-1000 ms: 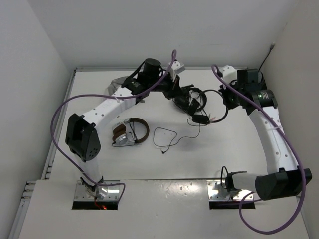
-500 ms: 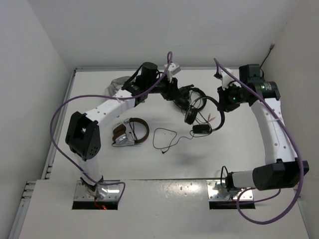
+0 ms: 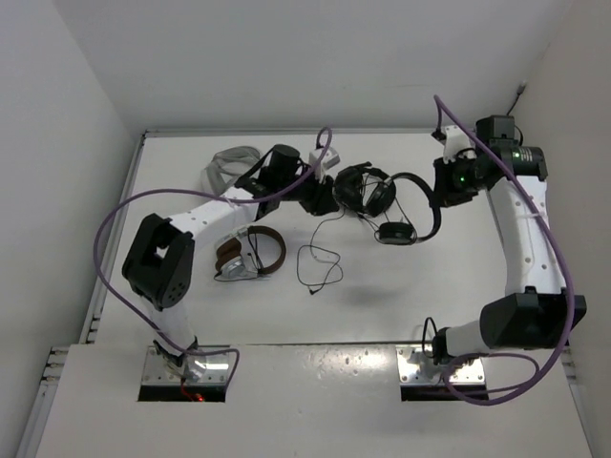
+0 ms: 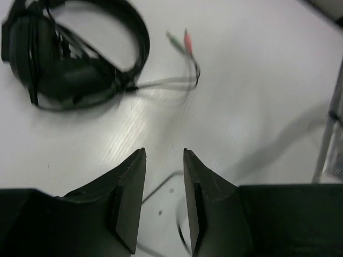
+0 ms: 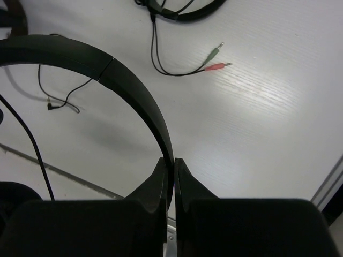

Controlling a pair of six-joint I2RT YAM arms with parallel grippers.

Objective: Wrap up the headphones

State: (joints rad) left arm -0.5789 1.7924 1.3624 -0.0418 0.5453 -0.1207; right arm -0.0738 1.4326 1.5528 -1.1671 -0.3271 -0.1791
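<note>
The slim black headphones hang in the air by their thin headband (image 3: 427,189), one round ear pad (image 3: 394,233) dangling below. My right gripper (image 3: 445,187) is shut on the headband (image 5: 134,85), which arcs up and left from the jaws (image 5: 169,160). The thin black cable (image 3: 320,262) trails down to the table and ends in a plug (image 5: 50,106). My left gripper (image 3: 325,198) is open and empty, well above the table. In the left wrist view a blurred stretch of cable (image 4: 161,184) lies below the open fingers (image 4: 164,156).
Bulkier black headphones (image 3: 364,187) lie by the left gripper, their red and green plugs (image 5: 217,59) on the table; they also show in the left wrist view (image 4: 69,53). Brown-and-silver headphones (image 3: 250,253) lie at centre left. A grey band (image 3: 227,158) lies at the back left.
My right gripper has turned with the headband, the slim headphones still hanging beside the bulkier pair. My left gripper has come down toward the table. The cable loop has shifted.
</note>
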